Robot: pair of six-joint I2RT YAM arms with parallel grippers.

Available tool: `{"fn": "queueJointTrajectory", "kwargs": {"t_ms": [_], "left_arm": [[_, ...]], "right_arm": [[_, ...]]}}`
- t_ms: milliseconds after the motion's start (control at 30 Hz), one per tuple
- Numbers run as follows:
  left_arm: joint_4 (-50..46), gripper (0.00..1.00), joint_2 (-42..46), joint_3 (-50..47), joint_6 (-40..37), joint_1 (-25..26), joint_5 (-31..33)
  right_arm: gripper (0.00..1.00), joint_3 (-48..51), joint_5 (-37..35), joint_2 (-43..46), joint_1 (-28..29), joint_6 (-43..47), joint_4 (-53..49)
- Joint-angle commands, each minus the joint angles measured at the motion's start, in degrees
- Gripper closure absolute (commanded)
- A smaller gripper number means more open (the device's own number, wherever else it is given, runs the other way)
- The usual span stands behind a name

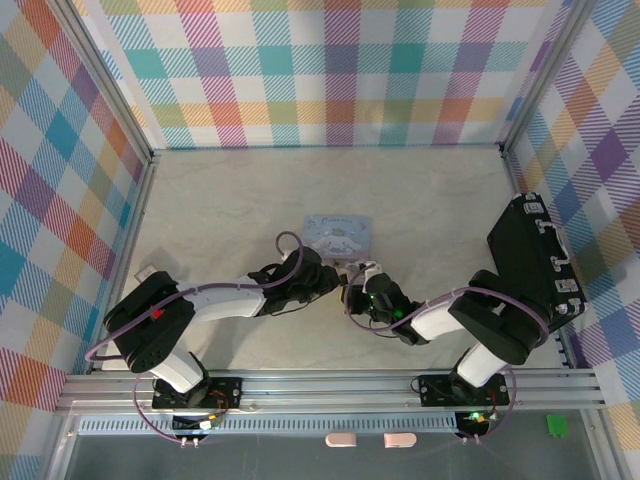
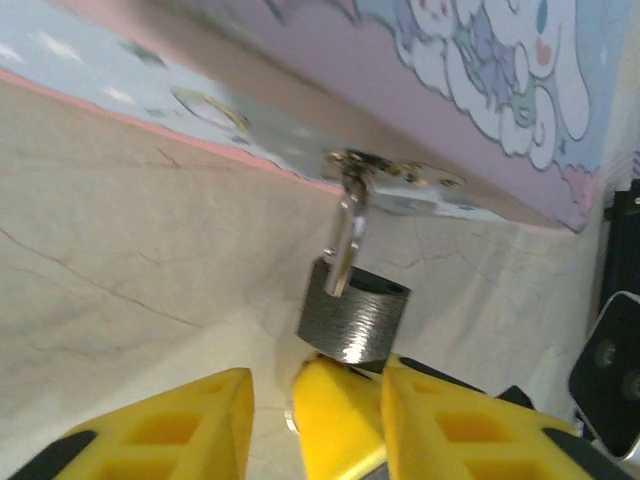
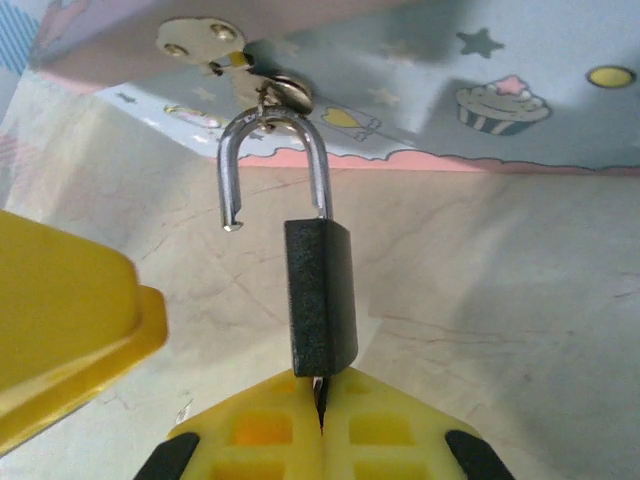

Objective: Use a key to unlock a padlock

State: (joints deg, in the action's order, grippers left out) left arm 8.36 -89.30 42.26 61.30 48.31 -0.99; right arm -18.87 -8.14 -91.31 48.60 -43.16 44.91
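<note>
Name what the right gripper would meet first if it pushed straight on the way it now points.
The padlock: its dark body sits directly at the tips of the right gripper, with no gap visible. Beyond it lies the pale blue tin, though depth is unclear.

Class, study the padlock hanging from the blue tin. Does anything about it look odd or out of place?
Yes. The padlock hangs from the hasp of the tin with its shackle sprung: one leg sits in the dark body, the other's notched tip hangs free of it.
</note>
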Motion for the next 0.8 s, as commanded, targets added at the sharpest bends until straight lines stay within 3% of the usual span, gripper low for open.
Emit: {"fn": "queueJointTrajectory", "kwargs": {"t_ms": [0, 200, 367, 600, 767], "left_arm": [[-5.35, 0.56, 4.49, 0.87, -4.33, -1.82, 1.42], [-17.0, 0.41, 8.02, 5.95, -15.0, -5.64, 4.8], [-20.42, 0.32, 6.09, 10.73, -22.93, -8.76, 5.09], [-23.49, 0.28, -1.33, 18.23, -28.94, -12.82, 3.45], [-25.61, 0.28, -6.44, 22.94, -30.47, -13.51, 3.15]], "right_arm": [[1.0, 0.89, -1.23, -0.53, -1.18, -3.07, -4.37], [0.99, 0.86, 0.64, 0.14, -2.1, -4.16, -4.56], [0.84, 0.5, 2.79, 1.78, -3.36, -6.18, -5.79], [0.62, -0.26, 3.07, 6.29, -5.58, -5.72, -13.37], [0.56, -1.15, 2.17, 11.58, -6.33, -4.44, -18.37]]}}
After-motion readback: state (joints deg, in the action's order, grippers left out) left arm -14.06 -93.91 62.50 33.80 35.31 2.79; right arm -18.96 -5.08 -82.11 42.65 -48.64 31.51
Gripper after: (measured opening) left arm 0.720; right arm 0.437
